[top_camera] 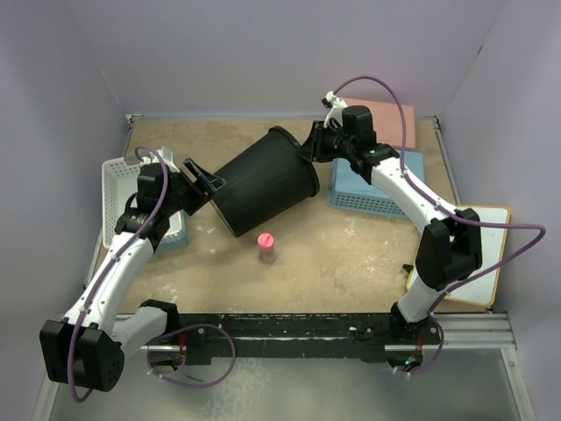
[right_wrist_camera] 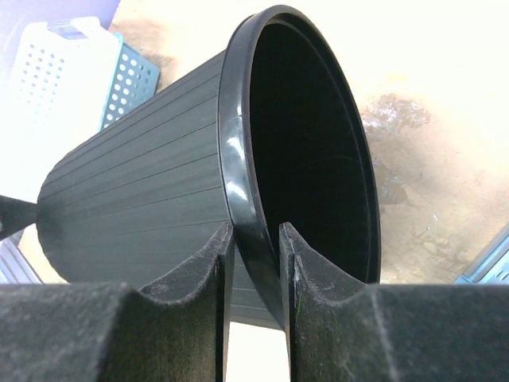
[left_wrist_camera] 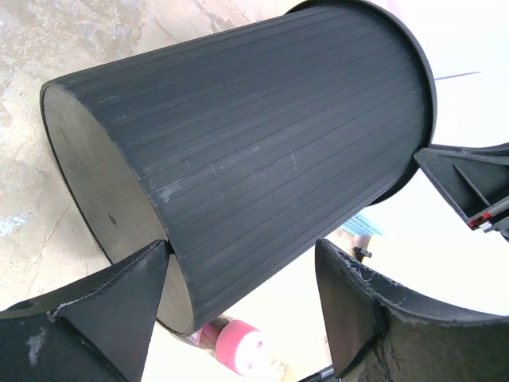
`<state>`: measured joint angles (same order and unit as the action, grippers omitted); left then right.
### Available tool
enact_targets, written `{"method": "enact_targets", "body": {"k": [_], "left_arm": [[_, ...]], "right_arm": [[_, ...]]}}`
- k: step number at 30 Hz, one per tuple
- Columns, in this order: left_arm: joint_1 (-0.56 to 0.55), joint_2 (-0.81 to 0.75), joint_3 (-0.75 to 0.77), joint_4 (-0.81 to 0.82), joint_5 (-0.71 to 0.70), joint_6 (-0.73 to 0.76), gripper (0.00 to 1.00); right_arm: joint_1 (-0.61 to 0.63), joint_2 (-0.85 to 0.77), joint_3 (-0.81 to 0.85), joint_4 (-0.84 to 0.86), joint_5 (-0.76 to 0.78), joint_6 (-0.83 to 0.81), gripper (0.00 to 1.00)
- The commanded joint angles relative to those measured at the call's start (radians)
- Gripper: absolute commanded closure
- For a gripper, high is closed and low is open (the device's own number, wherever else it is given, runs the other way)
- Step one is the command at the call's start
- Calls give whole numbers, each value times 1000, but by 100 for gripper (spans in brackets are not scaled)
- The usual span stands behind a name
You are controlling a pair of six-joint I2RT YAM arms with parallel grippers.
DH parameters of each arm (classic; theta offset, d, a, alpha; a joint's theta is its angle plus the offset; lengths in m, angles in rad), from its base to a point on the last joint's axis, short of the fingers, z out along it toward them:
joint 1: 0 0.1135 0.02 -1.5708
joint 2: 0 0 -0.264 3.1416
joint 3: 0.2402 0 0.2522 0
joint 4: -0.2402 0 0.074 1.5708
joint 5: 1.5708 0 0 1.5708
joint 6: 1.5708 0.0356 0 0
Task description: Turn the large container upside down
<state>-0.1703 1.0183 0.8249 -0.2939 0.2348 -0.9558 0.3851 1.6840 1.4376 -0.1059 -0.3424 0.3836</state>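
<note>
The rolled rim of the large container (right_wrist_camera: 159,183) is pinched between the fingers (right_wrist_camera: 203,294) of the right gripper (right_wrist_camera: 255,232), one finger outside the wall and one inside the mouth. The fingers (left_wrist_camera: 119,302) of the left gripper (left_wrist_camera: 242,247) are spread wide astride the closed base end. One tip touches the base edge, but whether a grasp is made cannot be told. The container is tipped on its side between the grippers, over the middle of the table (top_camera: 351,254), with its mouth toward the far right. A pink-capped bottle (top_camera: 266,246) stands near it. A white basket (top_camera: 118,189) lies at left, and a blue basket (top_camera: 355,195) and a flat pink board (top_camera: 386,123) at right.
</note>
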Motion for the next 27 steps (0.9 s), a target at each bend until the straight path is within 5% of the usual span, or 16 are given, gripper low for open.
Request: {"method": "enact_targets", "body": {"k": [1, 17, 27], "left_arm": [[2, 6, 79, 86, 24, 8, 30], [-1, 101, 270, 253, 85, -24, 30], [-101, 256, 393, 360, 100, -26, 30]], "right_arm": [[-6, 0, -36, 67, -63, 85, 73], [-48, 29, -194, 359, -207, 395, 72], [-64, 36, -325, 519, -217, 545, 70]]}}
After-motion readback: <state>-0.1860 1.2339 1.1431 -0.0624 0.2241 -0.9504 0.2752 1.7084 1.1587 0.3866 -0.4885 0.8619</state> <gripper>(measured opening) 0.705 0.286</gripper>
